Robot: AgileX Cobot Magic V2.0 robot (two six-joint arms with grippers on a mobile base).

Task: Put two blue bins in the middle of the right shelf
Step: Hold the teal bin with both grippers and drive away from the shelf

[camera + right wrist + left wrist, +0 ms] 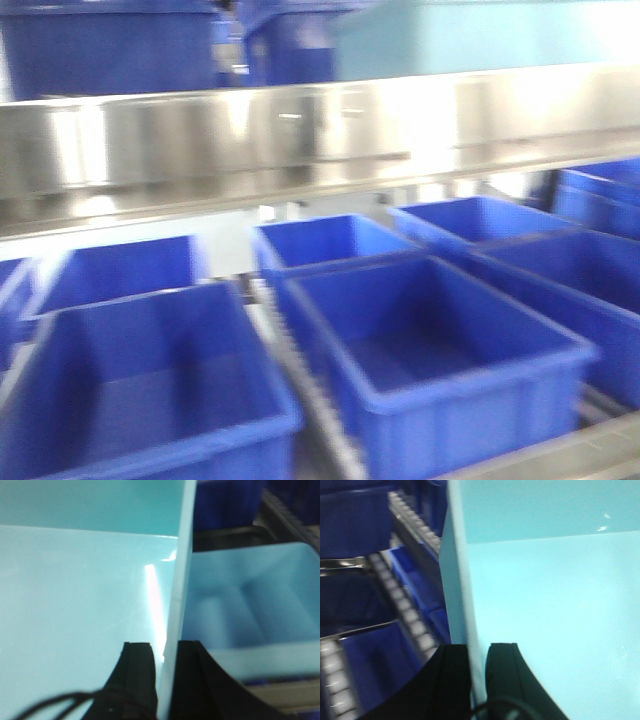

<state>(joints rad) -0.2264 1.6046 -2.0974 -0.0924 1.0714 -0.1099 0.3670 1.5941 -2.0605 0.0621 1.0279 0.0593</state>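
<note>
A pale blue bin (480, 35) shows at the top right of the front view, above the right shelf's shiny steel rail (300, 130). In the left wrist view my left gripper (478, 652) is shut on the left wall of this blue bin (545, 605), one finger inside and one outside. My right gripper (165, 650) is shut on the bin's right wall (182, 555); the bin's floor (75, 595) fills the left of that view. A second pale blue bin (250, 605) stands just right of that wall, behind a steel rail (285, 692).
Several dark blue bins (430, 360) stand in rows on the level below the rail, with white roller tracks (310, 390) between them. More dark blue bins (110, 45) stand on the upper level at the left. Roller tracks (410, 615) and dark bins lie left of the held bin.
</note>
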